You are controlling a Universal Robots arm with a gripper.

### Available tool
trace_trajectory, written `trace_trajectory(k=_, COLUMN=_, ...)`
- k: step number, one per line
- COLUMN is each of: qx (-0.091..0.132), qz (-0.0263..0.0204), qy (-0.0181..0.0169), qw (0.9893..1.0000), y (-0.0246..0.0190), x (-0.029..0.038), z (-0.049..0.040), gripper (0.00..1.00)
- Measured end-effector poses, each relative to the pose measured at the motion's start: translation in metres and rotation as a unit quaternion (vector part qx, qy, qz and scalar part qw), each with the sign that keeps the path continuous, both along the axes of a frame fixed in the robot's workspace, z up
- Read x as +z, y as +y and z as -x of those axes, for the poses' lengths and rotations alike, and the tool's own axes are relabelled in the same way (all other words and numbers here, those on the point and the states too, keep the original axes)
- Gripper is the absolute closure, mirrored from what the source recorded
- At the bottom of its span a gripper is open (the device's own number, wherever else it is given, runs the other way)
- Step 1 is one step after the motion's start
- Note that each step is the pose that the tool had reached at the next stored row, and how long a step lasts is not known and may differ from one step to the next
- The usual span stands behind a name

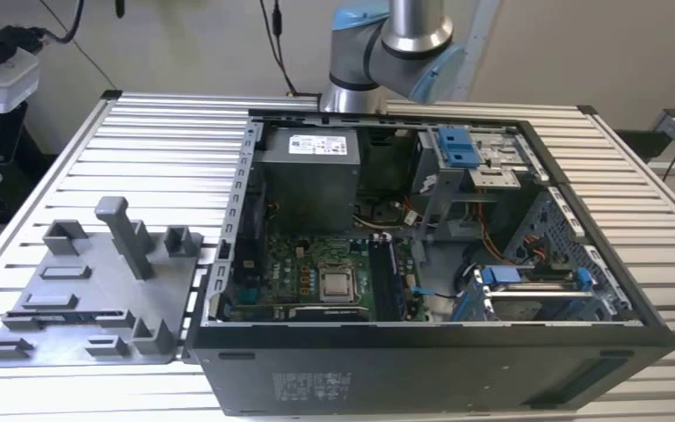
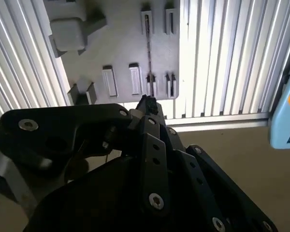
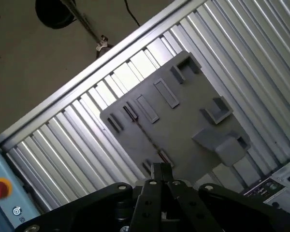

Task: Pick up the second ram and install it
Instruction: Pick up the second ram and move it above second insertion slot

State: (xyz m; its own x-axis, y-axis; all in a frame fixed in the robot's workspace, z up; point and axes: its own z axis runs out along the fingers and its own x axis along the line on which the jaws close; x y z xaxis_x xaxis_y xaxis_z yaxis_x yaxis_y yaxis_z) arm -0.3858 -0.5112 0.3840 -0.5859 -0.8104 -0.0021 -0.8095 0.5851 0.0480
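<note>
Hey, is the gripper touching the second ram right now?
Apart. In the exterior view the second ram lies in the fixture plate with nothing on it, while the gripper hangs at the left edge of the view.

No print can be read. A white label (image 1: 317, 143) on the power supply (image 1: 308, 189) and a pale sticker (image 1: 312, 384) on the case (image 1: 455, 369) are too small to make out.
</note>
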Motion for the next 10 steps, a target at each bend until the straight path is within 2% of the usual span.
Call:
trace_trajectory(k=3, qx=0.024, qz=0.0000, qy=0.0000, qw=0.9997, y=0.0000, x=0.0000, z=0.0000, gripper=0.89)
trace_trajectory(k=4, qx=0.041, qz=0.0000, qy=0.0000, qw=0.9992, y=0.0000, x=0.0000, z=0.0000, gripper=0.89)
trace_trajectory(k=7, qx=0.065, qz=0.0000, qy=0.0000, qw=0.9979, y=0.0000, x=0.0000, z=0.0000, gripper=0.89)
trace_trajectory(k=10, qx=0.089, qz=0.0000, qy=0.0000, qw=0.9960, y=0.0000, x=0.0000, z=0.0000, gripper=0.89)
